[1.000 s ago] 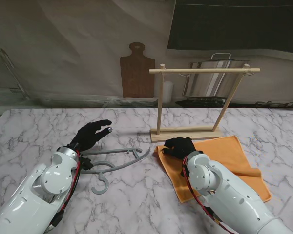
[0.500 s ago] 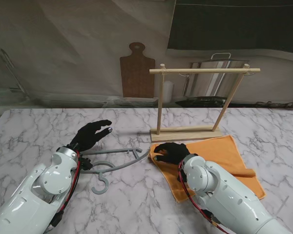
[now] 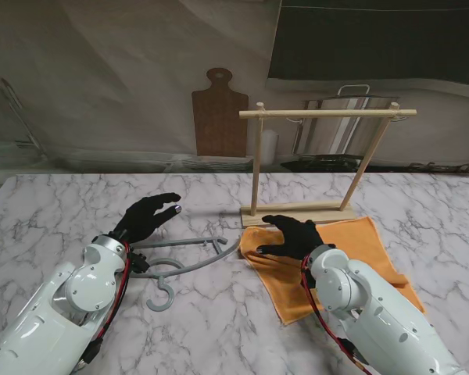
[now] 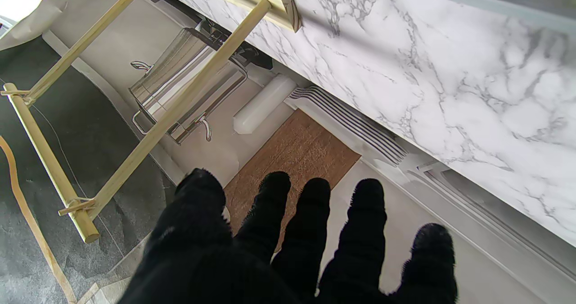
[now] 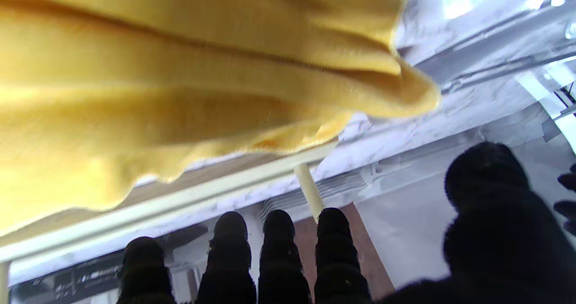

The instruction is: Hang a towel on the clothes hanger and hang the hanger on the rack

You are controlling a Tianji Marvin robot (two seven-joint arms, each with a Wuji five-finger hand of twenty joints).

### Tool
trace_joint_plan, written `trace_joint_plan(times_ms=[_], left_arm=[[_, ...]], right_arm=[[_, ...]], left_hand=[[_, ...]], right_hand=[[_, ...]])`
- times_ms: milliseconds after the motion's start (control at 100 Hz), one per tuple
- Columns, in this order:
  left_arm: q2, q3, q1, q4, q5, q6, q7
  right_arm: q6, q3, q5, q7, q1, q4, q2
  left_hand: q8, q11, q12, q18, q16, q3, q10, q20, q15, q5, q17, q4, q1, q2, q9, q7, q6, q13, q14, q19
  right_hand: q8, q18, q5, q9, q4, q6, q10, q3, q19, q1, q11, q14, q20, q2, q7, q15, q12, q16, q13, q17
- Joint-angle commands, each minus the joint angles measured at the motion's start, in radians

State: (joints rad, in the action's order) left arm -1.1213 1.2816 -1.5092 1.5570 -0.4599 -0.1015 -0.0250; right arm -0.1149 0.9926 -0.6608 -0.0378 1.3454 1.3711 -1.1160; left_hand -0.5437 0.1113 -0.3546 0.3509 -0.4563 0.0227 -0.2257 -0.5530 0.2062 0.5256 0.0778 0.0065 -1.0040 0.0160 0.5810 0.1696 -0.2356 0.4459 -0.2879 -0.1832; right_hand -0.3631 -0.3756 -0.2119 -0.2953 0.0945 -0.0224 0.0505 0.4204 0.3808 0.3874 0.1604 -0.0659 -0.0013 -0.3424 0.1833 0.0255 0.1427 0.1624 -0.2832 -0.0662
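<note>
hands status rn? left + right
Left hand: open, fingers spread, holding nothing, above the hanger.
Right hand: open, fingers extended over the towel, not gripping.

The desk (image 3: 219, 312) has a white marble-pattern top with grey veining. Behind its far edge, a wall covered in creased beige paper (image 3: 102, 86) carries a dark panel (image 3: 375, 39) at the upper right. A brown wooden cutting board (image 3: 220, 113), a white cylinder (image 3: 269, 146) and a steel pot (image 3: 340, 125) stand along the wall.
</note>
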Motion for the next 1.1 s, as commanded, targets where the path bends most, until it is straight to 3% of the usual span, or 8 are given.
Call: trace_joint_plan(times_ms=[0,200,280,400,510,750,990,1090], left_arm=[[-0.001,-0.003,0.0,-0.004,-0.003,-0.004,0.011],[-0.001,-0.003,0.001,-0.004,-0.005,-0.004,0.008],[-0.001,-0.002,0.0,-0.003,-0.006,-0.004,0.008],[-0.001,-0.002,0.0,-0.003,-0.007,-0.003,0.007],[-0.001,-0.003,-0.001,-0.002,-0.009,0.0,0.007],[0.0,-0.006,0.0,-0.002,-0.011,0.0,0.013],[0.001,-0.009,0.002,-0.002,-0.013,0.004,0.017],[0.001,-0.013,0.004,-0.002,-0.013,0.009,0.019]], right_arm=[[0.008,0.024,-0.017,-0.001,0.028,0.029,0.019],[0.059,0.152,-0.11,-0.028,0.151,0.133,0.041],[0.086,0.2,-0.149,-0.033,0.207,0.172,0.048],[0.128,0.258,-0.214,-0.023,0.284,0.215,0.055],[0.154,0.302,-0.265,0.0,0.342,0.244,0.057],[0.14,0.381,-0.339,0.035,0.405,0.27,0.057],[0.085,0.478,-0.393,0.007,0.407,0.237,0.063],[0.065,0.515,-0.405,-0.005,0.402,0.215,0.065]], left_hand=[[0.003,0.007,-0.012,0.008,-0.009,0.014,0.017,-0.004,-0.006,0.004,-0.018,-0.023,0.007,0.058,0.013,0.003,0.003,-0.005,0.002,-0.286],[0.003,0.007,-0.013,0.012,-0.009,0.013,0.017,-0.003,-0.006,0.003,-0.02,-0.023,0.006,0.058,0.013,0.003,0.003,-0.005,0.001,-0.274],[0.003,0.007,-0.013,0.011,-0.009,0.014,0.018,-0.003,-0.006,0.004,-0.019,-0.023,0.007,0.058,0.012,0.003,0.004,-0.005,0.003,-0.272],[0.003,0.007,-0.013,0.012,-0.009,0.014,0.017,-0.004,-0.006,0.004,-0.018,-0.023,0.007,0.059,0.012,0.003,0.003,-0.005,0.001,-0.27],[0.003,0.007,-0.013,0.012,-0.01,0.013,0.018,-0.005,-0.005,0.004,-0.018,-0.023,0.006,0.058,0.012,0.003,0.003,-0.005,0.003,-0.268],[0.003,0.008,-0.014,0.011,-0.011,0.014,0.018,-0.008,-0.004,0.004,-0.017,-0.023,0.006,0.059,0.013,0.003,0.004,-0.004,0.003,-0.265],[0.002,0.009,-0.014,0.011,-0.011,0.014,0.017,-0.009,-0.004,0.004,-0.016,-0.023,0.007,0.059,0.014,0.004,0.004,-0.004,0.003,-0.263],[0.002,0.009,-0.014,0.011,-0.011,0.013,0.019,-0.01,-0.005,0.004,-0.017,-0.023,0.004,0.059,0.013,0.004,0.003,-0.005,0.003,-0.262]], right_hand=[[0.003,-0.01,0.021,0.031,-0.009,-0.03,0.011,-0.004,-0.027,-0.034,-0.02,-0.013,0.012,-0.019,-0.02,-0.034,-0.015,-0.04,0.038,-0.023],[-0.002,-0.007,0.017,0.033,-0.009,-0.029,0.029,0.005,-0.025,-0.033,-0.019,-0.022,0.02,-0.042,-0.024,-0.033,-0.017,-0.042,0.037,-0.014],[-0.007,-0.01,0.008,0.027,-0.009,-0.009,0.034,0.013,-0.019,-0.03,-0.01,-0.028,0.027,-0.093,-0.022,-0.031,-0.013,-0.042,0.028,-0.005],[-0.028,-0.019,-0.04,0.012,0.004,-0.07,0.026,0.129,-0.008,-0.07,0.003,-0.041,0.053,-0.218,0.0,-0.03,-0.01,-0.044,0.01,0.007],[-0.051,-0.026,-0.084,-0.007,0.01,-0.12,0.009,0.15,-0.007,-0.072,0.001,-0.042,0.057,-0.246,0.046,-0.029,-0.012,-0.043,0.0,0.014],[-0.074,-0.026,-0.086,-0.004,0.01,-0.083,0.013,0.156,-0.007,-0.091,0.0,-0.041,0.058,-0.208,0.073,-0.029,-0.01,-0.043,-0.001,0.017],[-0.029,-0.021,-0.005,-0.002,0.008,-0.146,0.0,0.146,-0.007,-0.08,-0.015,-0.037,0.058,-0.189,-0.017,-0.029,-0.018,-0.042,0.002,0.015],[-0.017,-0.02,0.015,-0.001,-0.008,-0.174,-0.002,0.124,-0.006,-0.016,-0.022,-0.034,0.059,-0.177,-0.026,-0.028,-0.021,-0.041,0.001,0.014]])
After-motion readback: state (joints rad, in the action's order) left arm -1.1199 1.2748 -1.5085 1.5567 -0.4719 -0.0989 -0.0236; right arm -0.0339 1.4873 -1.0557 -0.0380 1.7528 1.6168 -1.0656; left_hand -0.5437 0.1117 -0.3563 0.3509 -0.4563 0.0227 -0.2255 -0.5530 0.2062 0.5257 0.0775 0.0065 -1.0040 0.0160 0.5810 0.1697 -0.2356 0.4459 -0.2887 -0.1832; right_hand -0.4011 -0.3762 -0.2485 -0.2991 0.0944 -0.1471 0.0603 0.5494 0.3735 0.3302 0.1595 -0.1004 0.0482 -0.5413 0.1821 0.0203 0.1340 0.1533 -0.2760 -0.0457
